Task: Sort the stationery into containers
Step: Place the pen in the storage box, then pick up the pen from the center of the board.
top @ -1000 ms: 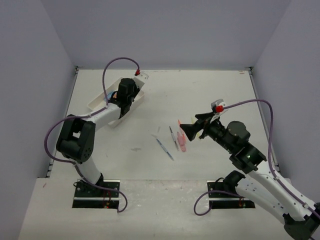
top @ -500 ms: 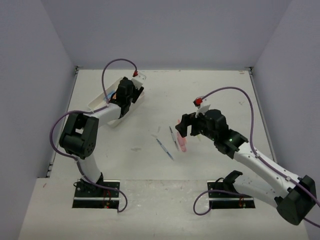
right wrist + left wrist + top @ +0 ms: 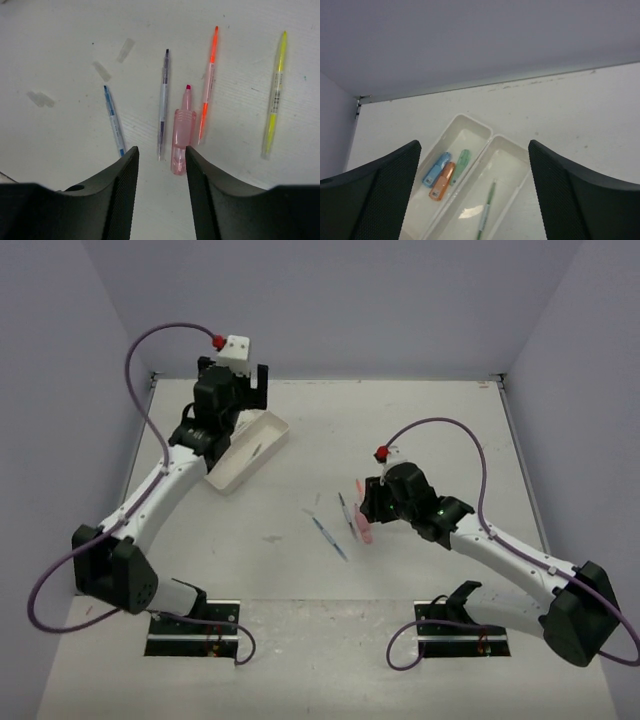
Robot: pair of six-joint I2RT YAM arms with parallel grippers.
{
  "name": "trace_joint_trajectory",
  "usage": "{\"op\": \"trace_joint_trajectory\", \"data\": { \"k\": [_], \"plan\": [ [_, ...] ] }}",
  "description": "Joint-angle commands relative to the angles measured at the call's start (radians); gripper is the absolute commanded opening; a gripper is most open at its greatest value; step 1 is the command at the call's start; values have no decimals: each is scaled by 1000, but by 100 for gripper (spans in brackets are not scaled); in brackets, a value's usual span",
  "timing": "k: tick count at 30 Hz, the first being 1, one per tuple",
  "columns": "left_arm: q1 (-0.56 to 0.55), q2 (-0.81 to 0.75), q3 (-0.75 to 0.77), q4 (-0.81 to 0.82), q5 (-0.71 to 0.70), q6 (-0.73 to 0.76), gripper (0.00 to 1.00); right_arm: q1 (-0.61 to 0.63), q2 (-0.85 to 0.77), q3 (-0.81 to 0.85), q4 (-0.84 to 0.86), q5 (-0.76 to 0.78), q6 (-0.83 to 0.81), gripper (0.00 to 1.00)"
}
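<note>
My left arm [image 3: 165, 485] stood raised, stretched toward the far left, its jaws spread wide and holding nothing. My right arm [image 3: 500, 545] lay low over the tabletop's middle, jaws close together but parted, gripping nothing.

Marker tray [image 3: 466, 134] and pen tray [image 3: 509, 161]: both white.
Blue marker [image 3: 436, 169], orange marker [image 3: 442, 181], green marker [image 3: 462, 161], green pen [image 3: 487, 210].
Table [image 3: 60, 40] off-white.
Blue pen [image 3: 114, 121], navy pen [image 3: 163, 102], pink marker [image 3: 182, 132], orange pen [image 3: 208, 85], yellow pen [image 3: 275, 95].
The left gripper [image 3: 474, 144] is black, its fingers [image 3: 385, 195] mesh-patterned.

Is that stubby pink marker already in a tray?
No, out: the pink marker lies on the table beside loose pens.
</note>
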Motion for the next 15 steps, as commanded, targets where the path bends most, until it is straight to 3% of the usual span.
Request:
{"op": "trace_joint_trajectory", "data": {
  "k": [1, 6, 15],
  "plan": [
    [-1, -276, -113, -137, 122, -289, 99, 65, 82, 38, -90, 121, 68, 41],
    [-1, -558, -358, -154, 237, -342, 100, 104, 167, 52, -121, 191, 98, 40],
    [-2, -766, -571, -233, 248, -346, 100, 117, 279, 96, -139, 193, 118, 40]
  ]
}}
